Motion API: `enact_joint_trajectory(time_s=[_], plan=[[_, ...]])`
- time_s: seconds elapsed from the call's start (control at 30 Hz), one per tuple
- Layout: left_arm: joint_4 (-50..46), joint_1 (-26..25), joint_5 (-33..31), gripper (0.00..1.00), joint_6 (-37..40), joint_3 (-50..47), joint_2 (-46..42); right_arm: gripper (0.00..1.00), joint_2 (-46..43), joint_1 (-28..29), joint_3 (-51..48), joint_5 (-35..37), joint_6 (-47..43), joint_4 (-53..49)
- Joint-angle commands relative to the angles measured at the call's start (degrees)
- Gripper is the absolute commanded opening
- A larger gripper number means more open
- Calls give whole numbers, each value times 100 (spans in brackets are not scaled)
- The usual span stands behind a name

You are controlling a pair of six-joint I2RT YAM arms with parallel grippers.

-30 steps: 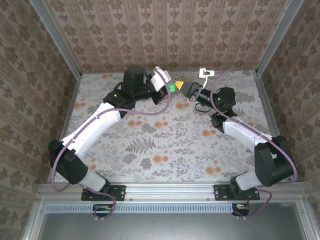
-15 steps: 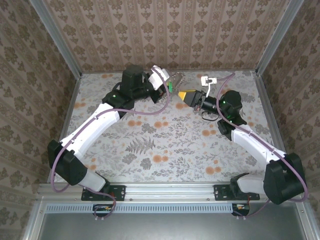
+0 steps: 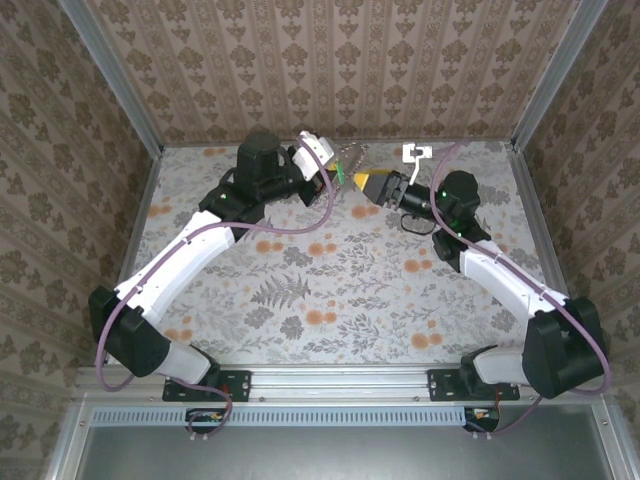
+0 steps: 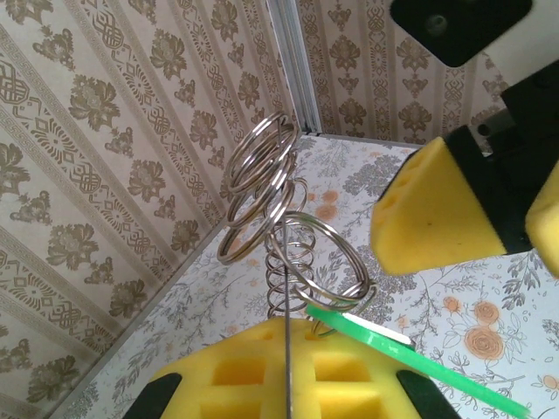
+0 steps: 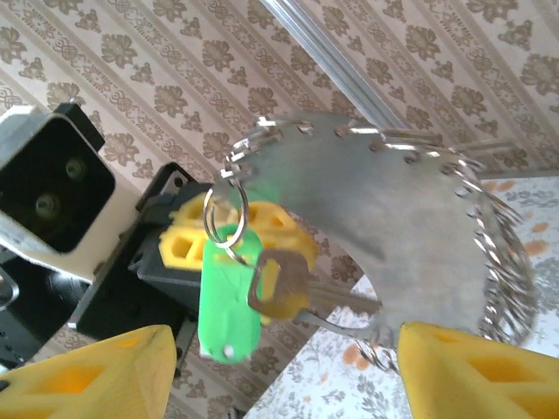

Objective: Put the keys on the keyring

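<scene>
The key (image 5: pixel 279 292) hangs beside a green tag (image 5: pixel 225 301), left of centre in the right wrist view, from the keyring (image 5: pixel 384 218), a silvery curved plate edged with split rings. The left pincer (image 4: pixel 286 362) is clamped on this plate. The right pincer (image 5: pixel 288 371) is open, its yellow fingers (image 5: pixel 96 371) low in both corners. I judge it should close slowly on the key blade, not on the tag.

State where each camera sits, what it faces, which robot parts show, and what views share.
Top external: above, behind the bases, looking down on both arms and table.
Left wrist: past its yellow fingers toward the keyring.
Right wrist: between its fingers, toward the same keyring.
Shared: both wrist views show the green key tag.
</scene>
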Motion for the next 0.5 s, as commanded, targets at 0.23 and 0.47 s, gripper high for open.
enact_joint_trajectory(time_s=[0.23, 0.47], plan=[[258, 6, 174, 0, -68, 92, -69, 67, 1071, 281, 748, 13, 536, 742], [234, 32, 94, 0, -56, 133, -55, 30, 702, 115, 106, 73, 76, 93]])
